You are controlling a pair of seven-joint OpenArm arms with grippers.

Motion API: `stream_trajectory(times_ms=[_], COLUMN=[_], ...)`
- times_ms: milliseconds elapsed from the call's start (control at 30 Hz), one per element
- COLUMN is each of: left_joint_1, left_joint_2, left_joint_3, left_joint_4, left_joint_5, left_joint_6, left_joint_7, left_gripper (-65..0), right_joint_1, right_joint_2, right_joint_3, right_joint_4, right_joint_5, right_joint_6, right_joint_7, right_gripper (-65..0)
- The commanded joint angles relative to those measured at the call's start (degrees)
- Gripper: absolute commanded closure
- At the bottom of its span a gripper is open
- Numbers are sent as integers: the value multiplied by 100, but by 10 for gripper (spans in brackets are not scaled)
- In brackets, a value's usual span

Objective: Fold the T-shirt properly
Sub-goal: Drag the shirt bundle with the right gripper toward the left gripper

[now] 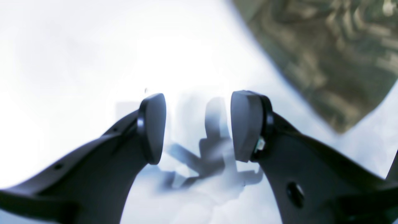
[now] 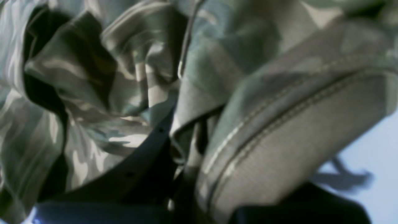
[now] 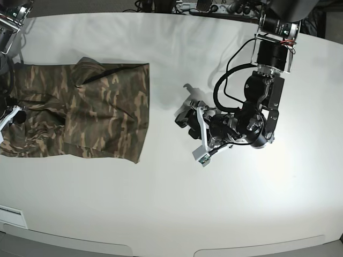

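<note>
The camouflage T-shirt (image 3: 86, 110) lies partly folded on the left part of the white table (image 3: 171, 203). My right gripper (image 3: 15, 115) is at the shirt's left edge. In the right wrist view the bunched shirt (image 2: 102, 81) fills the frame, and its tan ribbed collar (image 2: 295, 130) runs down between the dark fingers (image 2: 140, 168), which are closed on the cloth. My left gripper (image 3: 185, 107) hovers open and empty over bare table to the right of the shirt. In the left wrist view its pads (image 1: 154, 127) stand apart, with a corner of the shirt (image 1: 326, 46) at the top right.
The left arm's body and cables (image 3: 252, 115) fill the table's right middle. Cables and equipment (image 3: 203, 6) lie past the far edge. A white label (image 3: 10, 217) is at the front left edge.
</note>
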Motion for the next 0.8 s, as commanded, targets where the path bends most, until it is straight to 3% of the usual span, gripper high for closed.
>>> stream_trajectory(times_ms=[0, 133, 200, 267, 400, 533, 667, 767], left_joint_1=[-98, 66, 122, 140, 153, 153, 153, 151], left_joint_2=[-2, 0, 0, 0, 0, 0, 2, 2], left_joint_3=[-87, -334, -389, -387, -387, -387, -387, -387], left_joint_4=[101, 101, 101, 101, 101, 101, 101, 101], left_joint_5=[-76, -79, -81, -94, -120, -120, -125, -122], left_joint_6=[-35, -37, -39, -101, -168, -166, -166, -166], left_joint_7=[-85, -90, -90, -90, -87, -87, -87, -90], left_gripper=[-352, -352, -352, -352, -352, -352, -352, -352], right_joint_1=[103, 55, 42, 42, 39, 39, -122, -350], right_joint_2=[149, 131, 125, 129, 127, 28, -376, -817], right_joint_3=[44, 44, 42, 42, 42, 42, 42, 42], right_joint_4=[299, 1180, 1602, 1919, 2365, 2402, 2369, 2371], right_joint_5=[-103, -791, -761, -525, 66, 1613, 2802, 3034], right_joint_6=[-116, -654, -835, -817, -597, -44, 354, 608], right_joint_7=[133, 153, 131, 33, -223, -662, -1023, -1016], right_gripper=[0, 0, 0, 0, 0, 0, 0, 0])
